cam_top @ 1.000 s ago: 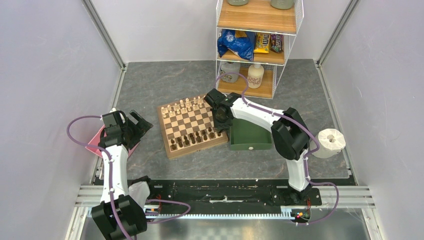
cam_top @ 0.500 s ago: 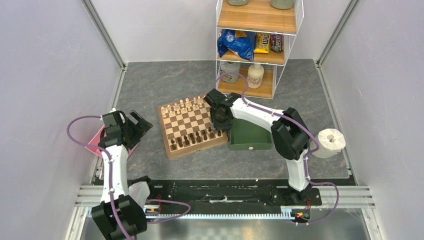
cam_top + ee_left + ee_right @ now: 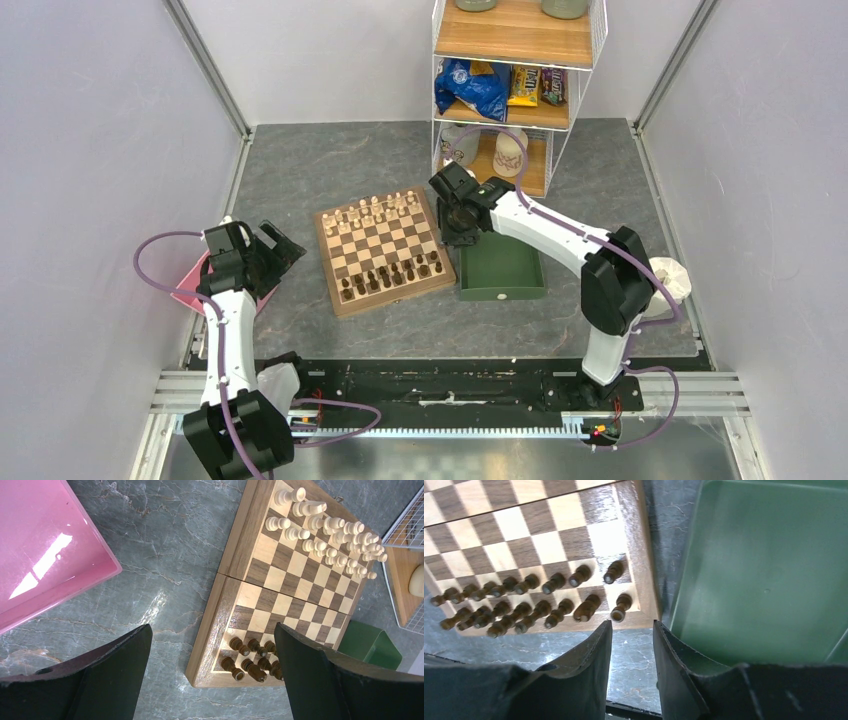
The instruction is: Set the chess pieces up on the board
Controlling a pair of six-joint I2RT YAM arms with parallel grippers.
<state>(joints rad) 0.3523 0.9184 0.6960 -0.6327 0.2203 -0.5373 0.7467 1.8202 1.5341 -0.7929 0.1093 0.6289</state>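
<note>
Chessmen (image 3: 555,582): tiny, dark-brown, wooden; stood in two rows just left of right hand (image 3: 631,625).
Right hand: nearer arm; fingers slightly apart, empty.
Left hand (image 3: 211,630): wide apart, empty.

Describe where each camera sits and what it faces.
Top external: high behind, looking down on the board; left arm and right arm show.
Left wrist: beside the board, facing it and a pink tray; left gripper shows.
Right wrist: above the board's corner, facing dark chess pieces and green tray; right gripper shows.
Both wrist views share those pieces.
</note>
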